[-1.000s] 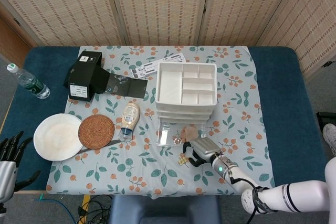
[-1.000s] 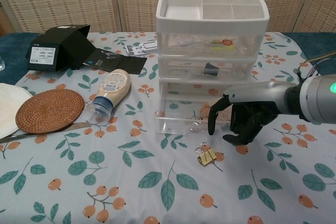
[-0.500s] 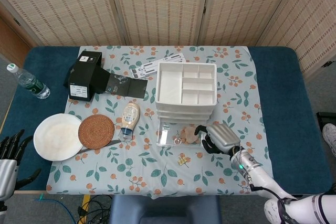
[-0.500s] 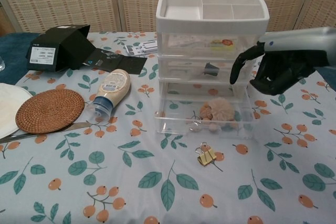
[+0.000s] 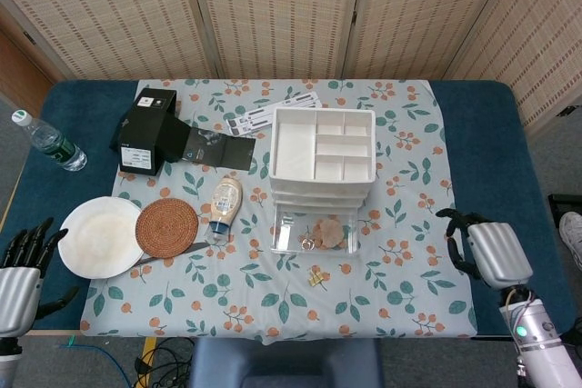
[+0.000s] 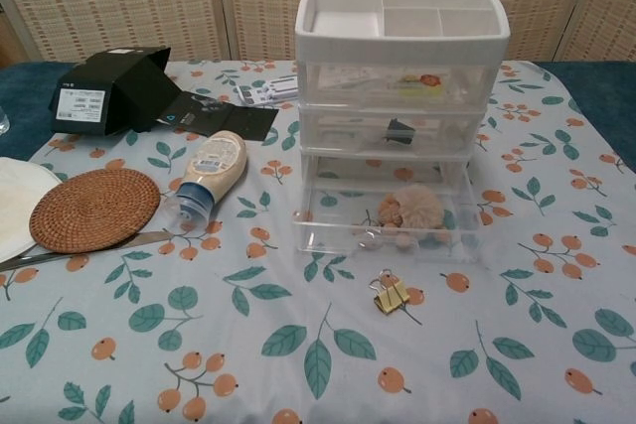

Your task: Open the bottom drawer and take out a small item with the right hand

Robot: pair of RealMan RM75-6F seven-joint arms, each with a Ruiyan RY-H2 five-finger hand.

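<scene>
The right hand [image 5: 482, 252] sits at the lower right of the head view, over the right edge of the flowered cloth; its dark fingers [image 5: 452, 244] are curled inward around nothing. The left hand [image 5: 23, 270] shows at the lower left edge of the same view, its fingers spread apart and holding nothing. Neither hand appears in the chest view.

The clear bottom drawer [image 6: 386, 225] of the white drawer unit [image 6: 399, 22] is pulled out toward the camera. Inside it lies a fuzzy tan item [image 6: 415, 210] with a small metal ring just left of it. A gold binder clip [image 6: 391, 295] lies on the cloth just in front of the drawer, below centre in the chest view.

Left of the unit lies a squeeze bottle [image 6: 207, 174] on its side, then a woven coaster [image 6: 94, 209] touching a white plate [image 5: 95, 236], with a knife [image 6: 75, 248] beneath the coaster's edge. A black box [image 6: 109, 88] stands at the upper left, and a water bottle [image 5: 47, 141] lies at the far left of the head view.
</scene>
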